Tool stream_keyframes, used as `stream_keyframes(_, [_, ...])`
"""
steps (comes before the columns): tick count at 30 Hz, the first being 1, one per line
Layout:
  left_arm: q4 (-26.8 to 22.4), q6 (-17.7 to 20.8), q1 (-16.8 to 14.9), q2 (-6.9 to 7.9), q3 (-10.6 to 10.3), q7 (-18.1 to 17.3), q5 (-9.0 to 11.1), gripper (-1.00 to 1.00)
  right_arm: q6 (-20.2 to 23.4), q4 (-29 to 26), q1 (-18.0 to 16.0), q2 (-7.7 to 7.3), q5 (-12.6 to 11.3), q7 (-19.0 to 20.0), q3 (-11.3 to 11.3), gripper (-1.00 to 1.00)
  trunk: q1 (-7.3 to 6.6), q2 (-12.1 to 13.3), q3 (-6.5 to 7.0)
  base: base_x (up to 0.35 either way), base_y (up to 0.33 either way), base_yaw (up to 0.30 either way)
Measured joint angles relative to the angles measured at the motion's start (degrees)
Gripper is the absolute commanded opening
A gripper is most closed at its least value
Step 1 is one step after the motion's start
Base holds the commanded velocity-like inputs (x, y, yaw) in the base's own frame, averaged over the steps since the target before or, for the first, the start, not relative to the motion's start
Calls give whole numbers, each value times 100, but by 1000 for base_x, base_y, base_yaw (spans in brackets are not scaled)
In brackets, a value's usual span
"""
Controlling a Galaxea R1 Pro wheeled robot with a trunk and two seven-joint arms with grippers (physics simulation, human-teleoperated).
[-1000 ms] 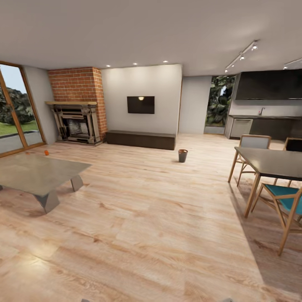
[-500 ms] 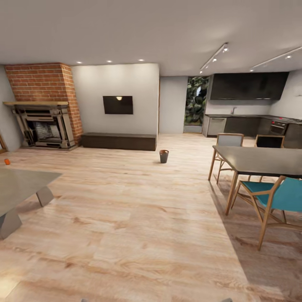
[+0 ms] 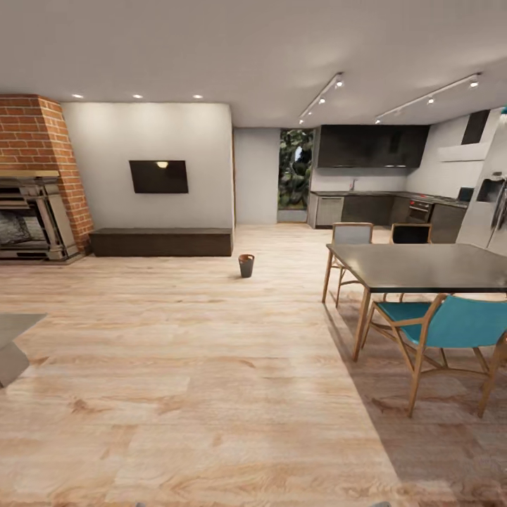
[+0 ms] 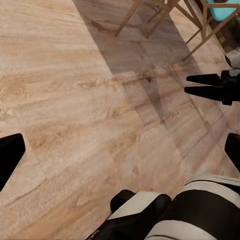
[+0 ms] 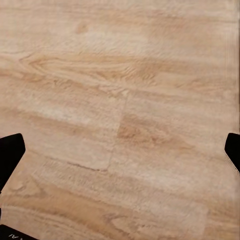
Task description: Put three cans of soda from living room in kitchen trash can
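Observation:
The tash can (image 3: 246,265), a small round tapered bin with a brown inside, stands alone on the wood floor in the middle distance of the head view, ahead of the low bench. The three can of soda are out of view. My left gripper (image 4: 122,152) is open over bare floor planks, with its black fingertips (image 4: 10,156) at the picture's two sides and nothing between them. My right gripper (image 5: 122,150) is open too, over bare planks. The right gripper's dark fingers (image 4: 202,85) also appear in the left wrist view.
A dark dining table (image 3: 422,267) with wooden chairs, one teal (image 3: 454,322), stands on the right. Kitchen counters (image 3: 380,208) line the far right wall. A brick fireplace (image 3: 32,204), a low dark bench (image 3: 162,241) and a grey table corner (image 3: 13,341) lie to the left.
The camera has swung to the right. The grey table and an orange can on the floor beyond it have slid out at the left, and more of the kitchen shows. The bin sits further left in the picture.

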Motion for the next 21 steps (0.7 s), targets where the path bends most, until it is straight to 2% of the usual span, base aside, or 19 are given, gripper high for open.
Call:
stream_keyframes(8, [1, 0, 0, 0, 0, 0, 0, 100, 0, 0, 0, 0, 0, -15, 0, 100, 0, 0, -17, 317, 156, -23])
stream_keyframes(21, [5, 0, 0, 0, 0, 0, 0, 100, -8, 0, -1, 0, 0, -20, 0, 100, 0, 0, -98, 305, 178, 126])
